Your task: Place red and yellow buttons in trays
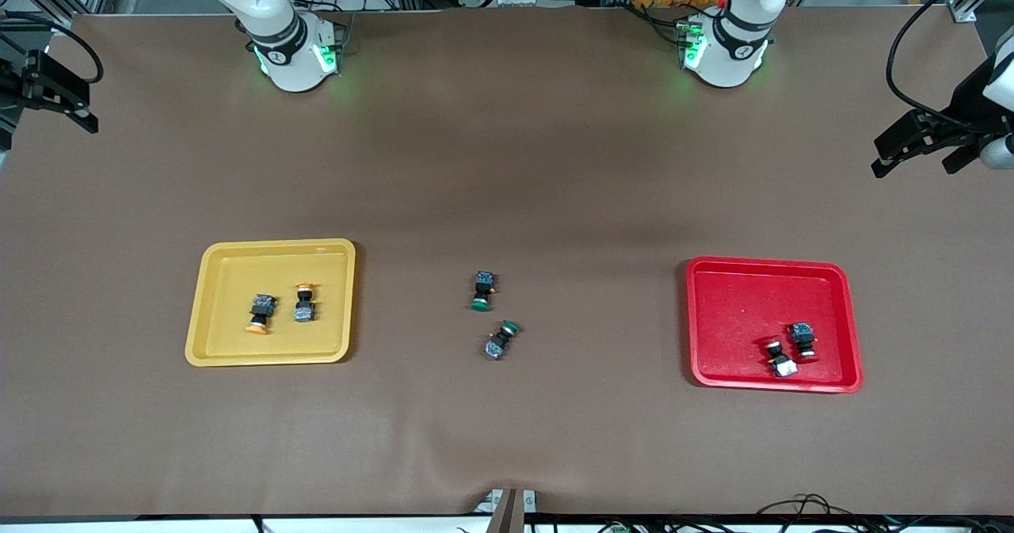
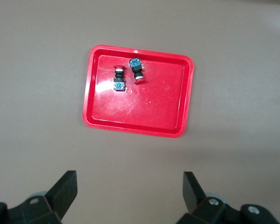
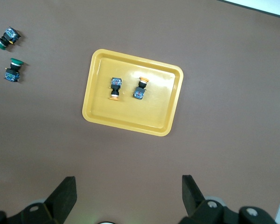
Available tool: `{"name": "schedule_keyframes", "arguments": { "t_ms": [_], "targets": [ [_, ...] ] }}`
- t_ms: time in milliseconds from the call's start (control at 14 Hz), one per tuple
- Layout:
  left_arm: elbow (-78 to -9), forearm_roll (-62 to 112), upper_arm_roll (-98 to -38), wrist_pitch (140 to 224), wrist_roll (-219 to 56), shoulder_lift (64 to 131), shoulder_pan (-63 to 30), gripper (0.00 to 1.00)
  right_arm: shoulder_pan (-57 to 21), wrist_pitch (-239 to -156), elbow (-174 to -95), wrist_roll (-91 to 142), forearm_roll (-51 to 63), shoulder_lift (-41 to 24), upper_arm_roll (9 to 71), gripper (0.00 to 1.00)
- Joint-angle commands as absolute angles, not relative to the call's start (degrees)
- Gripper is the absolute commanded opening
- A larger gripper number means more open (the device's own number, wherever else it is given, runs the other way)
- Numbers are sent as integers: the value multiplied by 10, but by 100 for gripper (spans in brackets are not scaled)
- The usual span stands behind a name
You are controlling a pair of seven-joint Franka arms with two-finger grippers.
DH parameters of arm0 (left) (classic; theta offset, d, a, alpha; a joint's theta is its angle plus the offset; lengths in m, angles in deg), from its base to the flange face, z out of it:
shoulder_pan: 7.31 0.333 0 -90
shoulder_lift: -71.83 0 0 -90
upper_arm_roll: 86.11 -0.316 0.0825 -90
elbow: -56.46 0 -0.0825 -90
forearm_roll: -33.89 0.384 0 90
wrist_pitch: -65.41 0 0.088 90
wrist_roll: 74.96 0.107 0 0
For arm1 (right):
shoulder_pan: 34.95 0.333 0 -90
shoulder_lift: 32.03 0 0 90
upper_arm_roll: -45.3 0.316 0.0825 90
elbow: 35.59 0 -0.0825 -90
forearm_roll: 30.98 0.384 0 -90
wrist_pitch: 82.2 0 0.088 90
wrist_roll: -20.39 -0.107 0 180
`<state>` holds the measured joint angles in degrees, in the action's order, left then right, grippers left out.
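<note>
Red tray near table's camera edge holds two red buttons; both end effectors gape, empty.

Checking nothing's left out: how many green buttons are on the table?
2. Both lie on the bare table between the trays: one green button, and the other nearer the front camera. None looks hidden.

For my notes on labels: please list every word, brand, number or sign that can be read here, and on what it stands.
None can be read.
Right arm base: a small dark round mark, too small to read.
Left arm base: the same kind of mark, unreadable.
Red tray, yellow tray, buttons: no print visible.
</note>
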<state>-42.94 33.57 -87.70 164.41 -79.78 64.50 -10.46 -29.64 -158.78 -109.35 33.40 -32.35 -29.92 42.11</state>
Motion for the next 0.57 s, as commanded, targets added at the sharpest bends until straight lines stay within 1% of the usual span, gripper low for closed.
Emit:
{"name": "schedule_keyframes", "arguments": {
  "t_ms": [0,214,500],
  "targets": [
    [-418,348,-875,1638,-794,649,-103,100,-294,-1584,-1078,334,-330,-289,428,100],
    [-418,349,-875,1638,-794,649,-103,100,-289,-1583,-1081,309,-327,-288,426,100],
    [-418,348,-874,1638,-799,649,-102,100,-264,-1576,-1090,196,-317,-288,428,100]
  ]
}}
